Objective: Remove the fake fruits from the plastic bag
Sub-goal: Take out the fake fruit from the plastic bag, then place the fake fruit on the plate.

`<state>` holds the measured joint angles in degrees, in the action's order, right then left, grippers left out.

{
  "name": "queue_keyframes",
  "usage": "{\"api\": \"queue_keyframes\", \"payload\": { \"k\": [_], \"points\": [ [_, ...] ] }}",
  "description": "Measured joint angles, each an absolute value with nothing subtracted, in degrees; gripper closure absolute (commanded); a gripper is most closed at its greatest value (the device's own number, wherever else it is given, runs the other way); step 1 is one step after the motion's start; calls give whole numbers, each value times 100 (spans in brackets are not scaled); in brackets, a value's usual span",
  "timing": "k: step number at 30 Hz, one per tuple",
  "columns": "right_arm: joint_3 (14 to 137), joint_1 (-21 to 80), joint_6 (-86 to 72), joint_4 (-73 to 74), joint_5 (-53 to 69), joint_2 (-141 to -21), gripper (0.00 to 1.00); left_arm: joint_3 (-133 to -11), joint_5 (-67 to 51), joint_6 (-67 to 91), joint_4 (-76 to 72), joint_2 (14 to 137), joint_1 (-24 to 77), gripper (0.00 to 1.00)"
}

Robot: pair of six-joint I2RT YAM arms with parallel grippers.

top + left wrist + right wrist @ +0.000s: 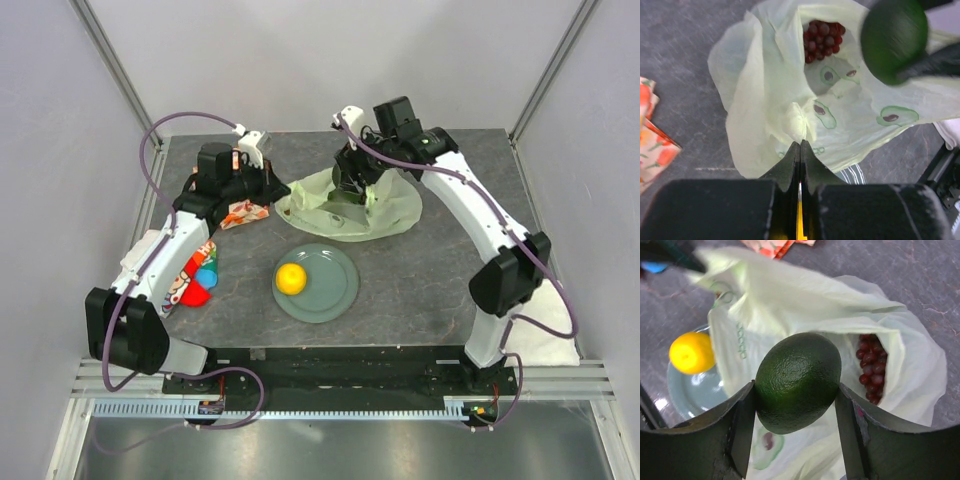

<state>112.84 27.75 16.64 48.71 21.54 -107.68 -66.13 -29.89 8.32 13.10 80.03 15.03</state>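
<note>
- Gripping the green fruit (797, 382), our right jaws should lift it clear of the plastic bag (790, 300).
- Our left jaws pinch the bag's rim, anchoring it.

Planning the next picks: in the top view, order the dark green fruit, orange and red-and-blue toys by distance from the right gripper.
1. Dark green fruit, held by the right gripper.
2. Orange, on the plate, toward the bases.
3. Red-and-blue toys, far left.
</note>
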Motion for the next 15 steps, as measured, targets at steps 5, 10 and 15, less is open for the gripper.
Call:
{"api": "queue_keyframes", "payload": {
  "k": [5, 10, 15],
  "points": [
    [10600, 2799, 1925, 4965, 2808, -10143, 61, -7135, -2832, 832, 1208, 8169, 1503, 98],
    [10036, 3286, 2368, 5019, 3122, -9994, 62, -7428, -2731, 867, 1116, 8418, 1503, 98],
    [9572, 4226, 2644, 5041, 3275, -10018, 63, -7443, -2744, 1024, 1096, 8547, 1503, 98]
  ]
}}
